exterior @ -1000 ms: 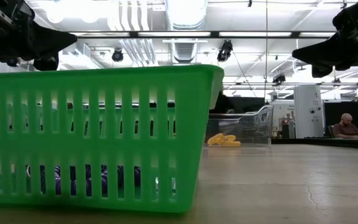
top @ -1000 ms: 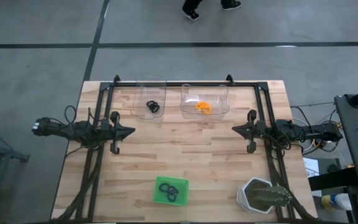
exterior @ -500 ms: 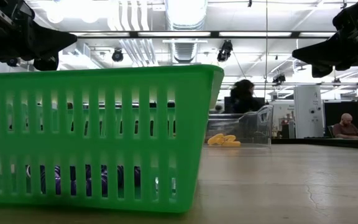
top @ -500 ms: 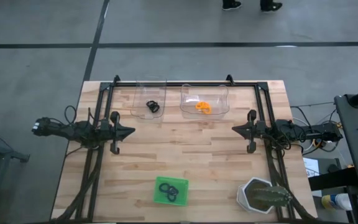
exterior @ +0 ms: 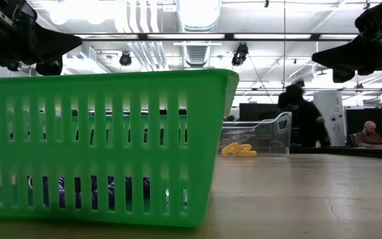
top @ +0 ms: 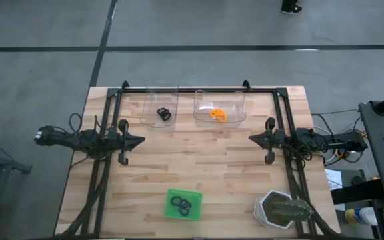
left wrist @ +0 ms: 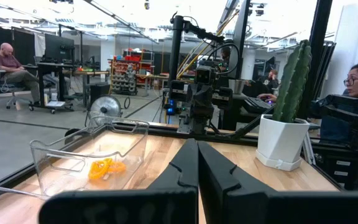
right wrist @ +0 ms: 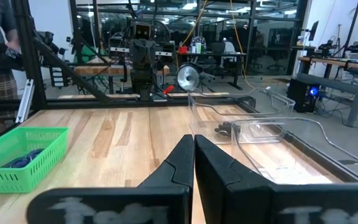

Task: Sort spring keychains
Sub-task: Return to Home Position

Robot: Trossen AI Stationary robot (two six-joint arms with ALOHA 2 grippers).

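Left pincer (top: 141, 141) and right pincer (top: 251, 138) hang closed, empty, at mid-table. Violet keychains (top: 183, 203) lie in the near green basket (top: 168, 212); black keychains (top: 164, 114) and orange keychains (top: 217, 115) in far trays (top: 235, 100). Only a careless swing could knock a tray.

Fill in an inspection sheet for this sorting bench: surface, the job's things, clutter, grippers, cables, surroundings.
Surface: wooden table; no loose keychains seen on it.
Job's things: violet keychains in the green tray; black keychains in the left clear tray; orange keychains in the right clear tray.
Clutter: potted cactus at the corner on the right arm's side, away from the clear trays.
Grippers: left gripper and right gripper both shut, empty, raised at opposite sides of the table.
Cables: cable loops by the right arm's base, off the work area.
Surroundings: a person walks behind the table; a seated person is farther off.
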